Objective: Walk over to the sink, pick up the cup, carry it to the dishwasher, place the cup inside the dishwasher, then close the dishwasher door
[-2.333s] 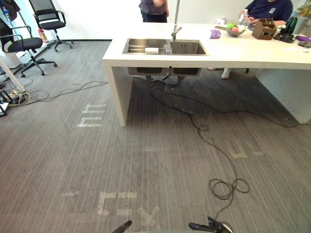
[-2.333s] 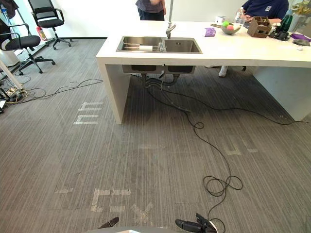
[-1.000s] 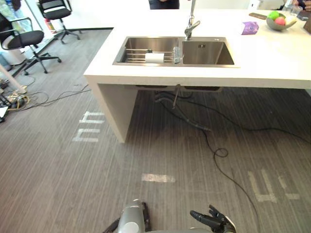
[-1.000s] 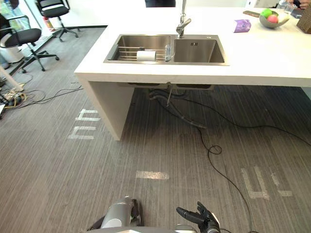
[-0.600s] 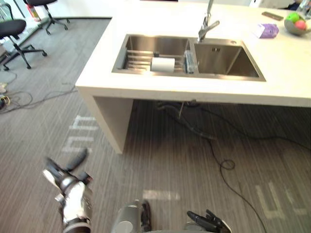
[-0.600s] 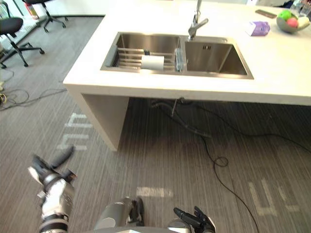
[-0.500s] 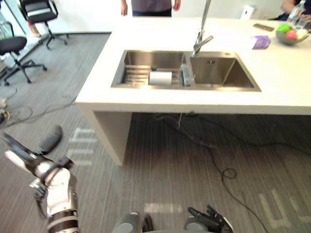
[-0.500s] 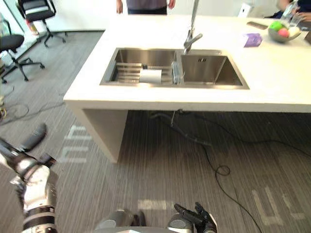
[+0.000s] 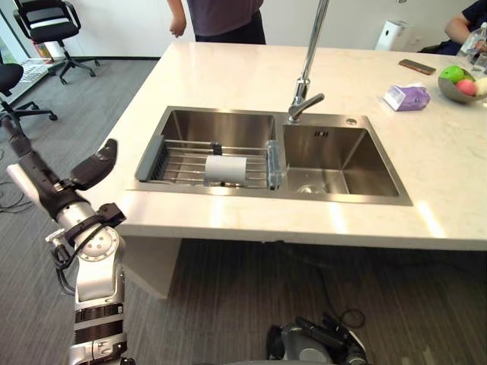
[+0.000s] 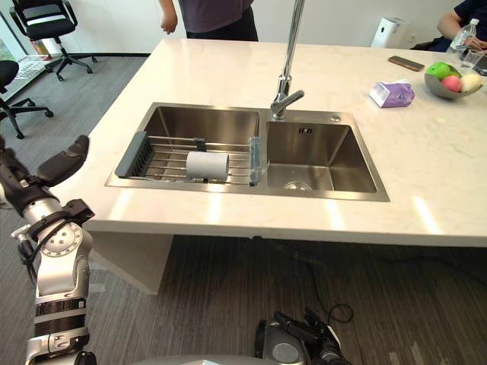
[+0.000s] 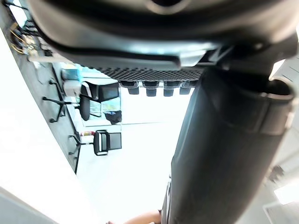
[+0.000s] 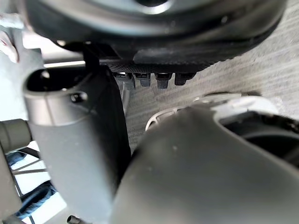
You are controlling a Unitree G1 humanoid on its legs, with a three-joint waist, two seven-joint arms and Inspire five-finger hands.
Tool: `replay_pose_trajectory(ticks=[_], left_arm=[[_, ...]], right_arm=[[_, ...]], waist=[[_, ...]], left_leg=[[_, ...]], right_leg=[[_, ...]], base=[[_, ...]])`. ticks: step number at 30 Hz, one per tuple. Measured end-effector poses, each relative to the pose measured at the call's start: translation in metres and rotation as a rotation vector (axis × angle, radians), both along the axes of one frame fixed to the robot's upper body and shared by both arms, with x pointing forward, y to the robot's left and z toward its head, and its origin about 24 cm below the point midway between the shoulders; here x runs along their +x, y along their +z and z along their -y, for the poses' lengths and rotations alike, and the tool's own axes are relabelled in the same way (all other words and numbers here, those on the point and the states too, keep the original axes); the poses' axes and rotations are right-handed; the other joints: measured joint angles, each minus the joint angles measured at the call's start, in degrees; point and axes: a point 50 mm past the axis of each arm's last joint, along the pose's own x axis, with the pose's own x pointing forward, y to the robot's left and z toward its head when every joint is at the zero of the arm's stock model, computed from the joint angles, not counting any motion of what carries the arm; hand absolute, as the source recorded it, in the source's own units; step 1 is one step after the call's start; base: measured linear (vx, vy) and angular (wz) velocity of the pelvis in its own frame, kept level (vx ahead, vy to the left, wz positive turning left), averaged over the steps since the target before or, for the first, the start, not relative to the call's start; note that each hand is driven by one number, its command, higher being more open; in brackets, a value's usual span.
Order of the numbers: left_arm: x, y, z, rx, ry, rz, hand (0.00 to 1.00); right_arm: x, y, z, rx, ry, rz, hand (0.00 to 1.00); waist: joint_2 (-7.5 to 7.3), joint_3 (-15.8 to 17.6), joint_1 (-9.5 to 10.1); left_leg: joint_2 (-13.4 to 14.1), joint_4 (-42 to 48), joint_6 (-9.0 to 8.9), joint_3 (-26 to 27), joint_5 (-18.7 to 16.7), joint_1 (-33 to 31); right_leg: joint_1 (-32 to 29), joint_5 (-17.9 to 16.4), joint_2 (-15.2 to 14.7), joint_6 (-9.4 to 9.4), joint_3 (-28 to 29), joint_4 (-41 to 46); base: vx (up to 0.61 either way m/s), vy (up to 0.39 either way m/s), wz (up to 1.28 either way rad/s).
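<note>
A white cup lies on its side on a wire rack in the left basin of the steel sink. My left hand is raised at the left, off the counter's near left corner and well short of the cup. It is open, with straight fingers and the thumb spread, and holds nothing. My right hand hangs low below the counter edge, open and holding nothing.
A tall faucet stands behind the sink divider. On the white counter lie a purple tissue pack, a phone and a fruit bowl. A person stands at the far side. Office chairs are at far left.
The view has closed in on the sink, which now lies right below me. My left arm has risen from low by the floor to counter height. The cup has not moved.
</note>
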Motion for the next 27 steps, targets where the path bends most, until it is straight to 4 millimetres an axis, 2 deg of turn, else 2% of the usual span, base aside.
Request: replay_pose_trajectory(ticks=[2, 3, 4, 5, 6, 7, 8, 9, 11, 14, 16, 19, 22, 27], left_arm=[[0.001, -0.001, 0.023, 0.03, -0.115, -0.01, 1.0], [-0.001, -0.005, 0.027, 0.071, -0.139, -0.036, 1.0], [-0.002, -0.006, 0.028, 0.098, -0.141, -0.05, 1.0], [-0.002, -0.004, 0.028, 0.148, -0.143, -0.057, 1.0], [-0.002, -0.002, 0.028, 0.166, -0.144, -0.053, 1.0], [-0.002, 0.006, 0.027, 0.225, -0.156, -0.035, 1.0], [-0.001, 0.011, 0.027, 0.285, -0.18, -0.036, 1.0], [0.002, 0.015, 0.03, 0.312, -0.205, -0.033, 1.0], [0.018, 0.025, 0.049, 0.494, -0.347, -0.063, 1.0], [0.028, 0.018, 0.069, 0.74, -0.515, -0.166, 1.0], [0.036, 0.02, 0.071, 0.84, -0.578, -0.211, 1.0], [0.053, 0.029, 0.054, 0.95, -0.59, -0.315, 1.0], [0.058, 0.032, 0.041, 1.0, -0.597, -0.393, 1.0], [0.057, 0.028, 0.046, 1.054, -0.692, -0.446, 1.0]], right_arm=[[-0.004, 0.001, 0.01, -0.005, 0.007, -0.027, 1.0], [-0.013, -0.001, 0.01, 0.0, 0.01, -0.062, 1.0], [-0.018, -0.002, 0.011, -0.001, 0.01, -0.077, 1.0], [-0.023, -0.002, 0.013, -0.002, 0.007, -0.089, 1.0], [-0.025, -0.002, 0.014, -0.001, 0.003, -0.089, 1.0], [-0.028, -0.001, 0.021, -0.005, -0.02, -0.095, 1.0], [-0.031, -0.002, 0.021, 0.005, -0.032, -0.101, 1.0], [-0.031, -0.002, 0.02, 0.01, -0.038, -0.098, 1.0], [-0.03, -0.003, 0.017, 0.032, -0.074, -0.103, 1.0], [-0.03, -0.004, 0.016, 0.04, -0.07, -0.112, 1.0], [-0.029, -0.004, 0.016, 0.042, -0.056, -0.109, 1.0], [-0.028, -0.004, 0.015, 0.049, -0.047, -0.105, 1.0], [-0.027, -0.003, 0.016, 0.043, -0.032, -0.103, 1.0], [-0.026, -0.003, 0.016, 0.044, -0.03, -0.106, 1.0]], waist=[[2.11, -0.26, 0.27], [1.93, -0.54, 0.63], [1.54, -0.93, 0.83], [1.79, -1.95, 1.33], [2.18, -2.39, 1.37], [3.56, -3.58, 1.37], [3.46, -4.92, 1.19], [3.31, -5.13, 1.01], [2.62, -5.07, 0.44], [2.48, -5.16, -0.65], [2.45, -5.2, -1.14], [2.43, -5.18, -1.51], [2.4, -5.17, -2.1], [2.31, -5.11, -2.52]], left_leg=[[6.27, 18.05, 0.12, 1.05, -0.56, -7.83], [7.15, 17.47, 0.42, 2.75, -1.7, -8.73], [6.95, 14.68, 0.94, 3.65, -2.06, -8.99], [5.57, 4.74, 1.69, 5.77, -1.22, -9.35], [4.79, -0.23, 2.31, 6.15, 0.88, -9.48], [3.04, -10.81, -0.74, 5.38, 7.15, -9.08], [0.99, -17.37, -2.47, 5.35, 9.26, -6.93], [0.15, -20.33, -2.81, 5.57, 10.39, -6.12], [-2.16, -28.12, -2.36, 5.54, 14.42, -2.94], [-2.6, -29.68, -2.29, 5.49, 14.69, 0.5], [-2.84, -29.66, -2.29, 5.67, 14.69, 1.18], [-2.92, -29.67, -2.29, 6.18, 14.69, 1.45], [-2.94, -29.69, -2.3, 6.4, 14.68, 1.85], [-2.88, -30.33, -2.35, 7.15, 14.6, 1.82]], right_leg=[[6.96, 0.18, 2.64, -1.06, -2.18, -5.06], [10.62, -0.35, 2.8, -1.53, -2.46, -7.53], [11.8, -0.37, 2.61, -1.37, -2.38, -8.61], [12.62, -0.42, 2.1, -0.68, -1.76, -9.64], [12.46, -0.5, 2.01, -0.44, -1.52, -9.86], [11.69, -0.3, 2.13, 1.18, -0.52, -9.45], [10.78, -0.16, 1.62, 1.45, 0.56, -9.5], [10.3, -0.16, 1.12, 1.46, 0.56, -9.5], [10.44, -0.15, 0.04, 1.44, 0.9, -9.74], [13.12, -0.15, -0.04, 1.44, 2.77, -9.76], [13.64, -0.15, -0.38, 1.45, 4.11, -9.96], [13.49, -0.14, -0.17, 1.46, 5.68, -11.0], [13.49, 0.0, -0.01, 1.7, 6.87, -11.82], [13.12, 0.7, 0.32, 2.9, 7.8, -13.07]], base=[[0.28, -0.143, 0.5], [0.25, -0.07, 0.12], [0.26, -0.034, -0.09], [0.22, -0.001, -0.14], [0.29, 0.038, -0.23], [0.32, 0.037, -0.21], [0.33, 0.039, -0.14], [0.28, 0.049, 0.1], [0.19, 0.074, 0.32], [0.11, 0.038, 0.09], [0.07, 0.004, -0.1], [0.01, -0.035, -0.26], [-0.03, -0.048, -0.23], [-0.09, -0.022, -0.08]])
